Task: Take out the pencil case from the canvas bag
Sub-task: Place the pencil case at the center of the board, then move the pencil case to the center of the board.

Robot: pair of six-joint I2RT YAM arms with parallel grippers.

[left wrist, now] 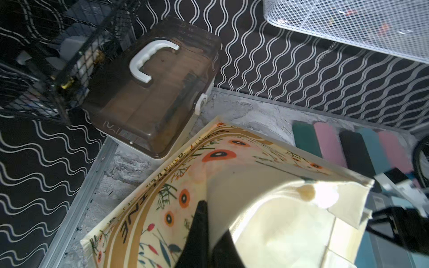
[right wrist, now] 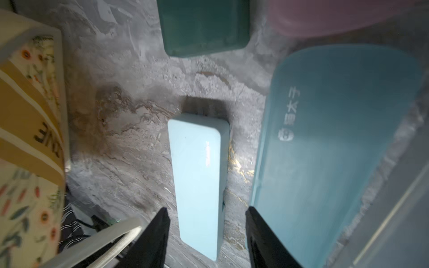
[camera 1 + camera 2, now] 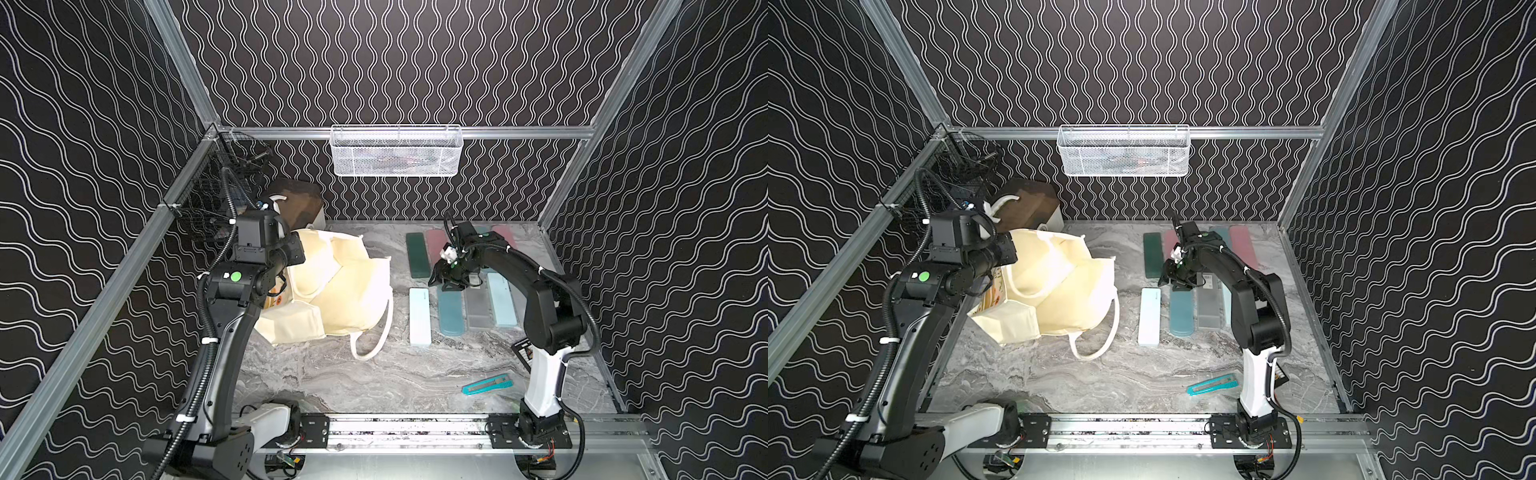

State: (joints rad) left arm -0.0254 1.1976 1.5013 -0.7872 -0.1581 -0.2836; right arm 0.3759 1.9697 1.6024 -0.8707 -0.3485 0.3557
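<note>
Right hand [image 2: 207, 208] hung with fingers apart, straddling one end of the pale case [image 3: 419, 316] without gripping it. That case lay flat on the bench [image 3: 374, 374], out of the bag [image 3: 345, 286] and just beside it, in a row with a teal case [image 3: 450, 311] and a grey case [image 3: 478, 309]. A green case [image 3: 417, 254] lay behind. Left hand [image 1: 206, 222] was clamped on the bag's rim, at the bench's left.

The bench was grey marble-look, with a cutter [image 3: 487, 384] near the front right. Walls [image 3: 415, 62] were black with white wavy lines, framed in aluminium. A mesh basket [image 3: 395, 151] hung on the back rail. A wire basket [image 3: 208, 195] sat in the left corner, with a box [image 3: 297, 201] beside it.
</note>
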